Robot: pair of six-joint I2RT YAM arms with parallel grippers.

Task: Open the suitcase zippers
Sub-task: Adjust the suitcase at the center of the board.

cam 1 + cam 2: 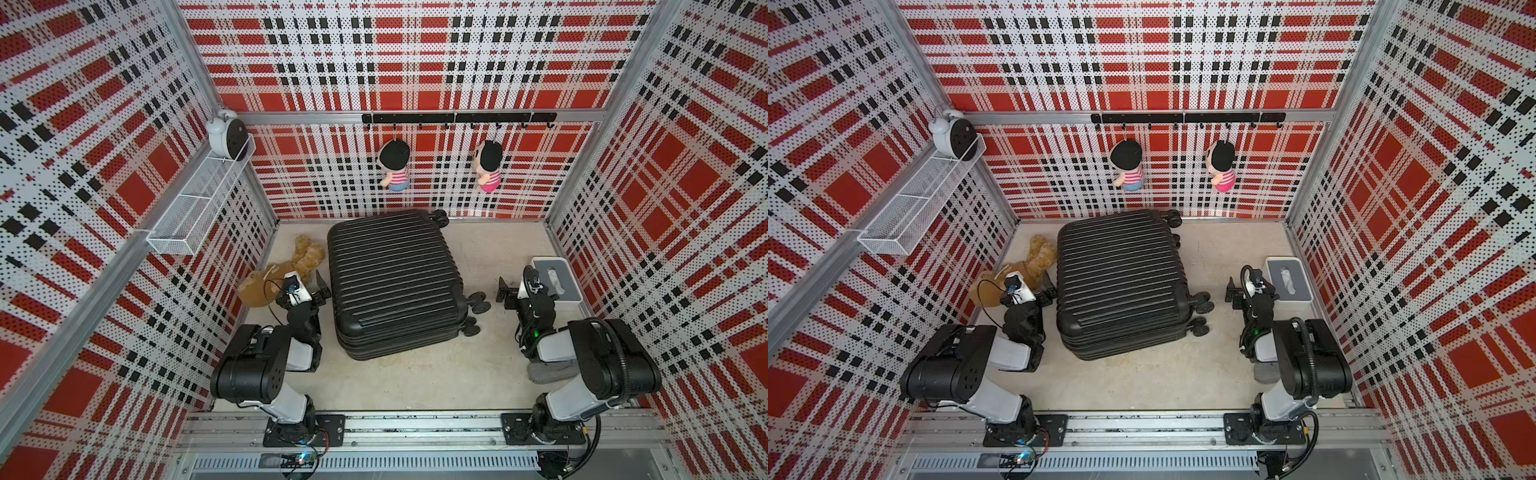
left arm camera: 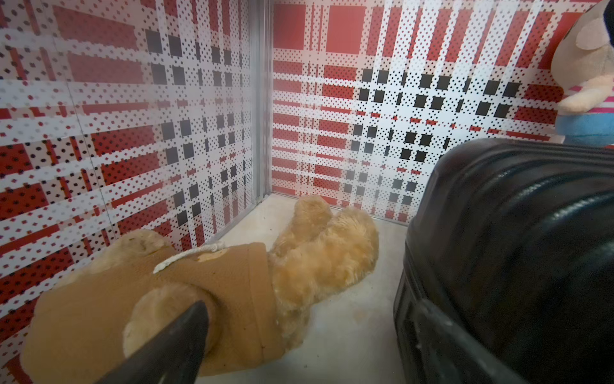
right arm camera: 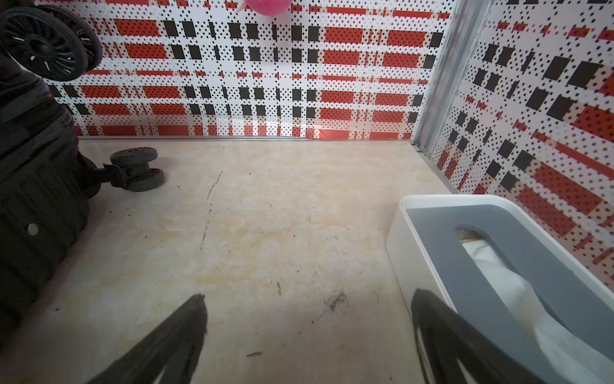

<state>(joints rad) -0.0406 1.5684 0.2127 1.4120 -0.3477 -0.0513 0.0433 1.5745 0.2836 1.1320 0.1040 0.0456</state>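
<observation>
The suitcase (image 1: 395, 282) lies mid-floor, teddy bear (image 1: 307, 255) to its left, tissue box (image 1: 571, 286) to its right.

Black ribbed suitcase (image 1: 395, 278), red plaid walls (image 1: 415, 54)

Red-black-white plaid perforated walls (image 1: 415, 62), pale beige floor (image 1: 415, 382), white wire shelf (image 1: 195, 208), black hook rail (image 1: 457, 118)

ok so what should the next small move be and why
Probably ease the left hand in toward the side seam of the suitcase. The case lies shut, both hands are open and empty, the left one is close beside it, and the right hand stands farther off, past the wheels.
</observation>
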